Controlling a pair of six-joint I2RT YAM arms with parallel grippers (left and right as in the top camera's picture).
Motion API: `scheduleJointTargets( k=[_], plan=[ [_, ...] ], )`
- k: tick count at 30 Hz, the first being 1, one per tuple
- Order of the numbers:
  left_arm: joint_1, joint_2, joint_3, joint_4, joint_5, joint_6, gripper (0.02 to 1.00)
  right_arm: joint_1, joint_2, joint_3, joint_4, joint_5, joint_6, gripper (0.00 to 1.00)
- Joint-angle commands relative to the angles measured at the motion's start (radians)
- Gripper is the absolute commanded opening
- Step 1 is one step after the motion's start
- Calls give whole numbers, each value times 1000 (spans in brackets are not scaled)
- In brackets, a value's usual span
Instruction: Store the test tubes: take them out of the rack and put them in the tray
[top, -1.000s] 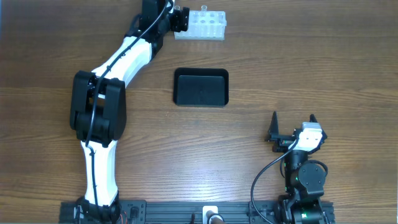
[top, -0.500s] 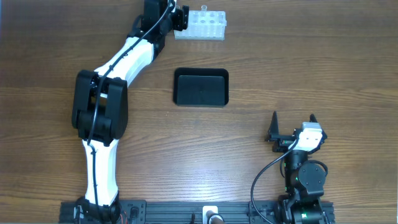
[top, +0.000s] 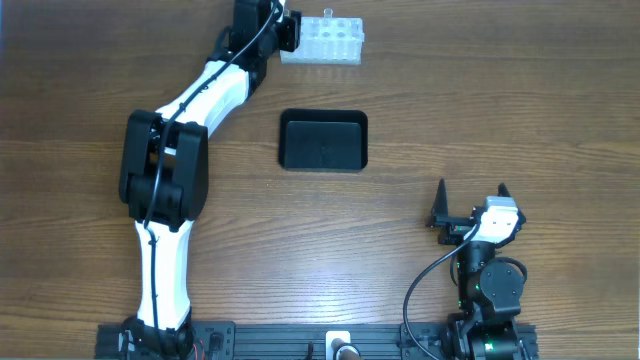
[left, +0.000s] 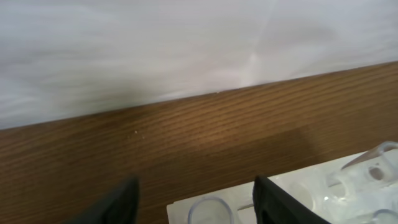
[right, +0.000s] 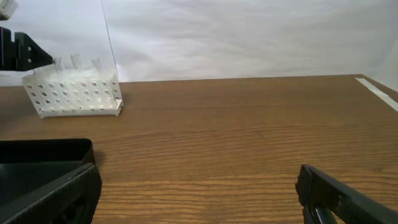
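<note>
A white perforated rack (top: 323, 41) stands at the table's far edge with clear test tubes (right: 76, 61) poking up from it. My left gripper (top: 286, 26) hovers at the rack's left end, open, its fingers (left: 278, 203) straddling the rack's corner (left: 323, 193), where a round tube rim (left: 208, 208) lies between them. Another tube (left: 380, 154) rises farther along the rack. The black tray (top: 323, 140) sits empty in the middle of the table, nearer than the rack. My right gripper (top: 470, 203) stays open low at the right, near its base, holding nothing.
A white wall runs right behind the rack at the table's far edge (left: 205, 96). Bare wooden tabletop (top: 480, 110) spreads to the right of the tray and rack. The tray's wall (right: 43, 152) lies well off to the left of my right gripper.
The left arm's elbow has drifted slightly up and to the right, nudging its gripper closer to the rack's left end. The right arm has stayed still.
</note>
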Motion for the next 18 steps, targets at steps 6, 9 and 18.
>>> scheduleJointTargets(
  k=[6, 9, 18],
  plan=[
    [-6, 17, 20, 10, -9, -6, 334, -6, -7, -6, -3, -4, -2, 993],
    [-10, 17, 20, 15, -9, -6, 312, -6, -7, -6, -3, -4, -2, 993],
    [-14, 17, 20, 21, -9, -6, 209, -6, -7, -6, -3, -4, -2, 991]
  ],
)
